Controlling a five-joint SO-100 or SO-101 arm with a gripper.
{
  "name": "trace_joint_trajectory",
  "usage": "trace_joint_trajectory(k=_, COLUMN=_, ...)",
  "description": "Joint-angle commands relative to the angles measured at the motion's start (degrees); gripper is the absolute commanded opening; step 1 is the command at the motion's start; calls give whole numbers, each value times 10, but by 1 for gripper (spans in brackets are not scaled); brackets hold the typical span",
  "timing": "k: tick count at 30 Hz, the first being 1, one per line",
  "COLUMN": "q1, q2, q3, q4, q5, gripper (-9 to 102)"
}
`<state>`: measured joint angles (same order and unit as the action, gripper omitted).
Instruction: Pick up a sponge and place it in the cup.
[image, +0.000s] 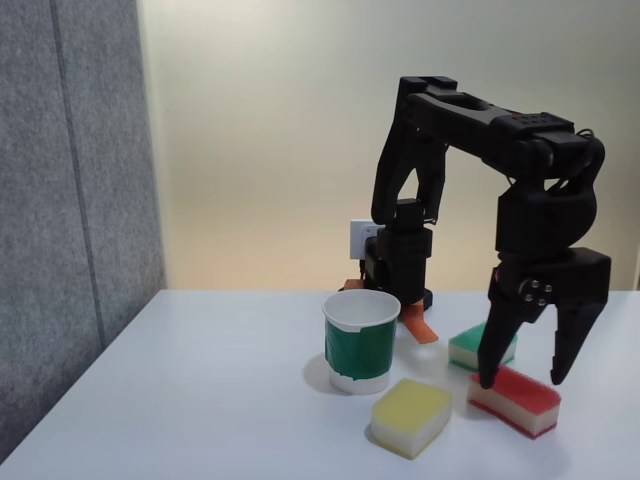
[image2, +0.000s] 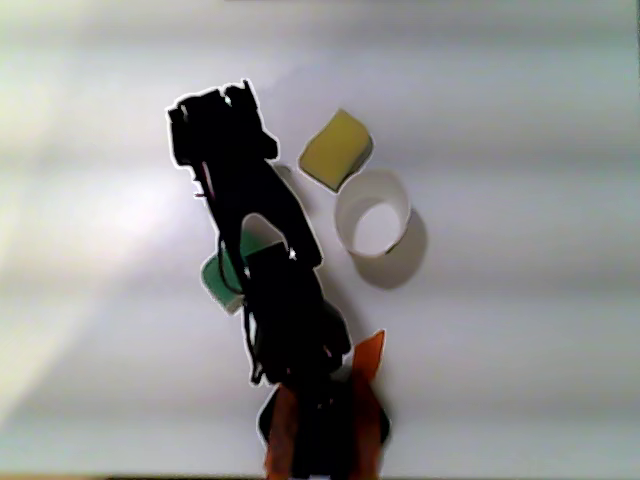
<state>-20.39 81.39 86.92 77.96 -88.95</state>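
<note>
With the gripper (image: 520, 382) wide open and empty straddling the sponge (image: 514, 400) at lower right of the fixed view, you're aligned across it; cup (image: 361, 340) sits left.

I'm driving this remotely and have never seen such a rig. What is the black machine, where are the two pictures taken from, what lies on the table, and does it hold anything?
The black machine is a small robot arm. Its tool is a two-finger claw. The fixed view looks from the table's front; the other view looks straight down.

On the white table stand a green paper cup, a yellow sponge, a green-topped sponge and a red-topped sponge.

The tool is open, its fingers pointing down on either side of the red-topped sponge. It holds nothing yet. From above, the arm hides that sponge.
</note>
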Motion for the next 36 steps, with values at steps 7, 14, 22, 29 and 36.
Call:
trace_joint_trajectory(k=7, q1=2, q2=5, q3=13, q4=-44, q5=-22, gripper=29)
trace_joint_trajectory(k=14, q1=12, q2=-5, q3=60, q4=-105, q5=-30, gripper=29)
trace_joint_trajectory(k=22, q1=24, q2=47, q3=145, q4=-133, q5=-31, gripper=26)
trace_joint_trajectory(k=29, q1=19, q2=95, q3=200, q4=-151, q5=-11, gripper=25)
trace_joint_trajectory(k=36, q1=11, q2=129, q3=240, q4=-158, q5=9, gripper=19)
